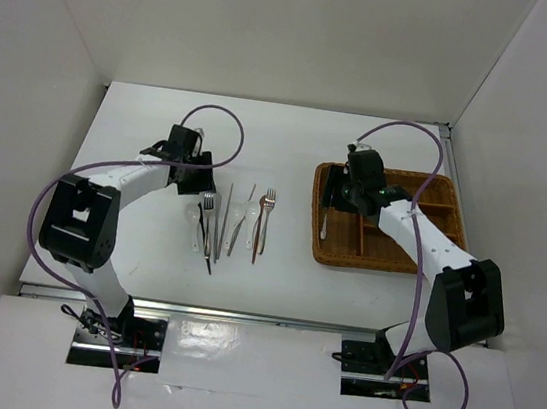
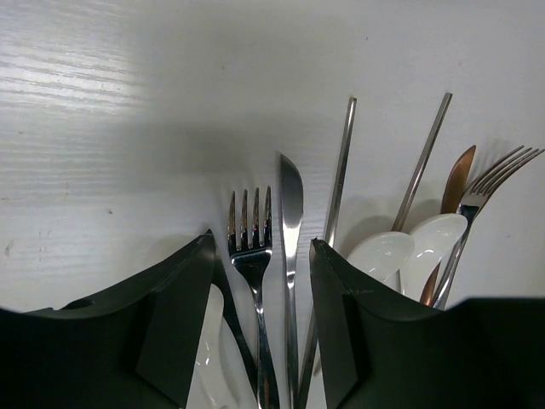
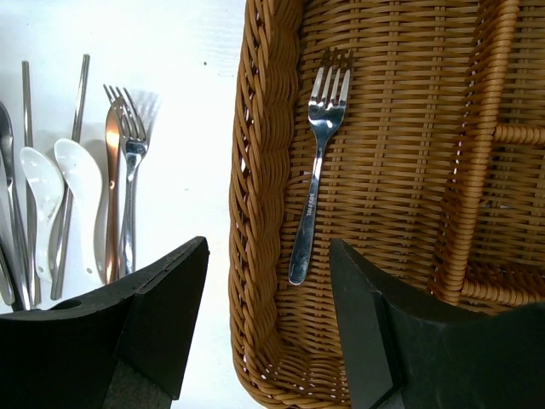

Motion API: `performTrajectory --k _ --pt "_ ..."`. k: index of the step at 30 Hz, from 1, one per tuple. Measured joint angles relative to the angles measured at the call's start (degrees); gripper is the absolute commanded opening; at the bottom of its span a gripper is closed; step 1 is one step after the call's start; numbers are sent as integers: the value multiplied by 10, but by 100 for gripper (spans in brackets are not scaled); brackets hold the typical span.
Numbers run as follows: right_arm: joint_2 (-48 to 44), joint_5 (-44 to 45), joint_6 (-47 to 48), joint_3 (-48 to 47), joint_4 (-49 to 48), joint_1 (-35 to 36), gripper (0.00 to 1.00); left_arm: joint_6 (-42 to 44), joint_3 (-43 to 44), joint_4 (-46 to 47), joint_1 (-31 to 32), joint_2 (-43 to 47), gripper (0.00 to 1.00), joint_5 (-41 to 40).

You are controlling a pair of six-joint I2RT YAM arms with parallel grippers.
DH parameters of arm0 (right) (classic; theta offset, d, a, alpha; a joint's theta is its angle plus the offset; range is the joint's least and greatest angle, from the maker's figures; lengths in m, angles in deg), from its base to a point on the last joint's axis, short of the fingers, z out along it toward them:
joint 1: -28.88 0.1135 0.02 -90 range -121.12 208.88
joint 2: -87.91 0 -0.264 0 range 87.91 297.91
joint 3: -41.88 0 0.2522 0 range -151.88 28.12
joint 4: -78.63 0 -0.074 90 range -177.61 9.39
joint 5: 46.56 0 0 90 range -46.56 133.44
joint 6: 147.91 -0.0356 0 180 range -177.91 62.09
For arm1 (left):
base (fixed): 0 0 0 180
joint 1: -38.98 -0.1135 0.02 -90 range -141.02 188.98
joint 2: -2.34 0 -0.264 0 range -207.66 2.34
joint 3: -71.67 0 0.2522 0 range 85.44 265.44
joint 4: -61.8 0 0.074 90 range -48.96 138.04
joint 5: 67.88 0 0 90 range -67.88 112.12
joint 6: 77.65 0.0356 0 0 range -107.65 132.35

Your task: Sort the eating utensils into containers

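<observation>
Left hand [image 1: 192,169] and right hand [image 1: 346,189], both open.
From above, loose utensils [image 1: 235,225] are seen on the bench [image 1: 292,136], with the right hand held over the wicker tray [image 1: 384,264]. At the left wrist, a silver fork [image 2: 251,247] and knife [image 2: 290,213] are framed between parted fingers. At the right wrist, a second fork [image 3: 317,170] is seen lying in the tray's leftmost compartment.

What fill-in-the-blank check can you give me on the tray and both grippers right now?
The silver utensil lying in the wicker tray is a ____.
The right gripper above it has its jaws ____.
The left gripper straddles a fork and a silver ____.
Missing words: fork; open; knife.
</observation>
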State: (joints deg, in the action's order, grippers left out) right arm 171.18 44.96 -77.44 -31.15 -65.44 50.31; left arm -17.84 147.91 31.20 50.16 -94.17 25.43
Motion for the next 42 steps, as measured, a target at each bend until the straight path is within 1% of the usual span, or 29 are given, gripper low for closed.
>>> performTrajectory --k 2,8,14,20,25,33,35,38,42 --pt "0 -2 0 0 0 0 67 5 3 7 0 -10 59 3" --pt "0 -3 0 0 0 0 67 33 9 22 -17 -21 59 20" --pt "1 -3 1 0 0 0 67 58 -7 54 -42 -21 56 67" --pt "12 -3 5 0 0 0 67 71 -10 79 -45 -29 55 103" --pt "15 -5 7 0 0 0 67 78 -10 83 -45 -43 53 111" --pt "16 -5 8 0 -1 0 67 78 -25 80 -45 -55 53 107" --pt "17 -5 8 0 -1 0 67 80 -26 80 -45 -59 51 106" --pt "22 -8 8 -1 -1 0 67 80 -26 84 -45 -68 44 109" --pt "24 -9 8 -2 -1 0 67 80 -26 90 -45 -73 39 114"
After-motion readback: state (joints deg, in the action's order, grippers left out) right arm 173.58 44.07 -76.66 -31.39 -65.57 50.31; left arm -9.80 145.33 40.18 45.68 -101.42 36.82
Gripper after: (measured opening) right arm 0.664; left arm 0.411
